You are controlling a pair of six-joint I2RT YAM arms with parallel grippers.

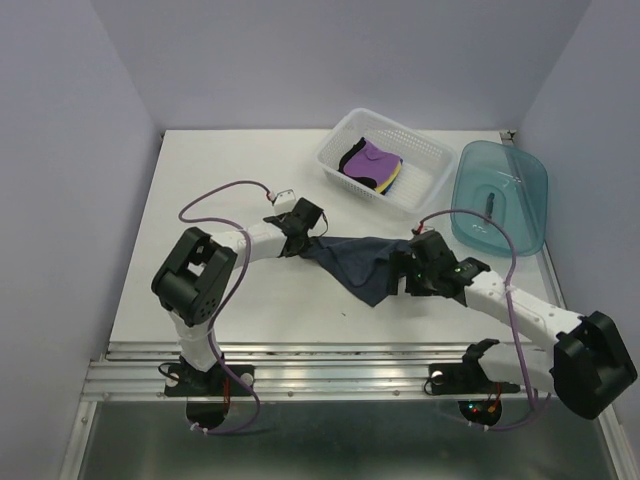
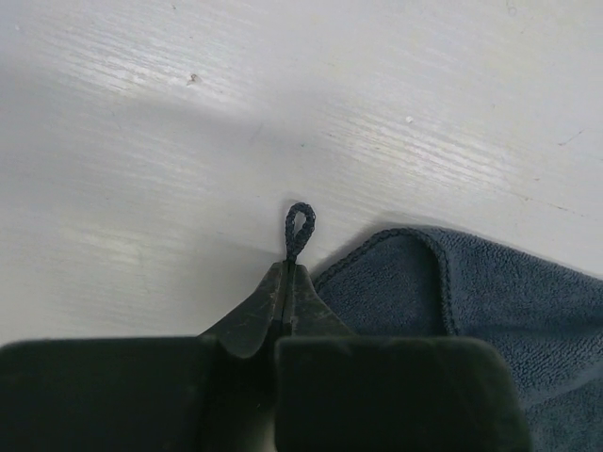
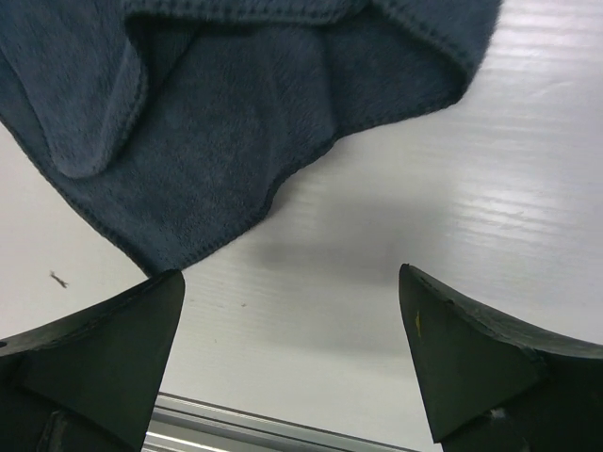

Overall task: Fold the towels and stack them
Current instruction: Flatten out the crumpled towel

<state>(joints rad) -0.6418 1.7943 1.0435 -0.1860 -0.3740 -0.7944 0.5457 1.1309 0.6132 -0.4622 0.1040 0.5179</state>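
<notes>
A dark slate blue towel (image 1: 360, 262) lies rumpled on the white table between my two arms. My left gripper (image 1: 303, 232) is shut on its left corner. In the left wrist view the jaws (image 2: 286, 273) are pressed together, the towel's small hanging loop (image 2: 299, 226) sticks out past the tips, and the towel (image 2: 490, 311) spreads to the right. My right gripper (image 1: 408, 270) hovers open at the towel's right end. In its wrist view the gripper (image 3: 290, 278) frames bare table just short of the towel's hem (image 3: 236, 113). A purple towel (image 1: 375, 158) and a yellow towel (image 1: 393, 175) lie in the basket.
The white slotted basket (image 1: 335, 140) stands at the back of the table, right of centre. A translucent teal bin (image 1: 500, 195) sits to its right near the table's right edge. A metal rail (image 3: 236, 414) runs along the near edge.
</notes>
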